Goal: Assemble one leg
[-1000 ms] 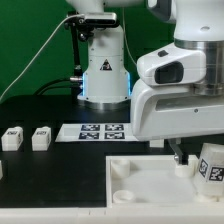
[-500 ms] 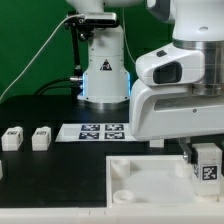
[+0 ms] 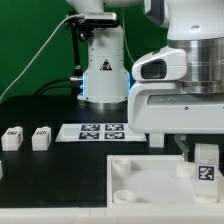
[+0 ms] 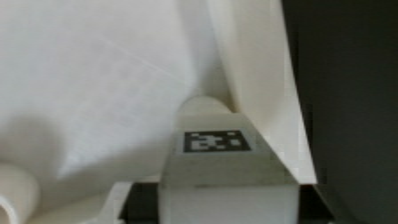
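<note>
Directly below the gripper (image 3: pixel 203 152) a leg (image 3: pixel 206 168) stands upright, its long axis vertical and its tag facing the camera. The fingers pinch its sides. It is over the panel (image 3: pixel 140 185), near the edge on the exterior view's right. Whether it touches the panel or sits over a socket cannot be told. Counted: five legs, including three spare legs (image 3: pixel 12 138) (image 3: pixel 41 138) well apart on the exterior view's left. There is one panel, one marker board (image 3: pixel 100 131) and two arms.

The marker board (image 3: pixel 100 131) lies on the black table (image 3: pixel 50 175) near the white panel (image 3: pixel 150 190).
</note>
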Controlling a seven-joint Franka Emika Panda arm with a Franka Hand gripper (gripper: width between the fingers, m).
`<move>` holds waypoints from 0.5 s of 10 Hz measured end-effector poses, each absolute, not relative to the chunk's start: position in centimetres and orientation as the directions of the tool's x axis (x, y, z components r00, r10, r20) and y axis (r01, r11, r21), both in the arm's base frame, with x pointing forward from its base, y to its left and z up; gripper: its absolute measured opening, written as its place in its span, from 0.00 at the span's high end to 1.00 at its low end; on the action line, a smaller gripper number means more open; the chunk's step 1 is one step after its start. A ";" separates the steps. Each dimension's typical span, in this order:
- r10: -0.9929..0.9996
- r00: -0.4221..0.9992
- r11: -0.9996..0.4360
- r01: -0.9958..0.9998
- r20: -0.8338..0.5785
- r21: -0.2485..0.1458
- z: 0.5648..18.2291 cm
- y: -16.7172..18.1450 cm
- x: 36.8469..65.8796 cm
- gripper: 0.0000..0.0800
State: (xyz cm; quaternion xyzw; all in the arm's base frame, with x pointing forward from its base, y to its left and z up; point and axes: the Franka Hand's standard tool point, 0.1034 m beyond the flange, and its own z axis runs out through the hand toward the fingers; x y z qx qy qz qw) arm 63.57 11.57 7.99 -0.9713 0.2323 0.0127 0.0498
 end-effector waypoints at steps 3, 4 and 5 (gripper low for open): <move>-0.695 0.714 -0.709 -0.700 -0.083 -0.085 8.0 11.6 63.6 0.64; -0.806 0.582 -0.577 -0.813 -0.106 -0.077 8.0 11.6 63.6 0.64; -0.876 0.469 -0.465 -0.883 -0.117 -0.062 8.0 11.6 63.7 0.64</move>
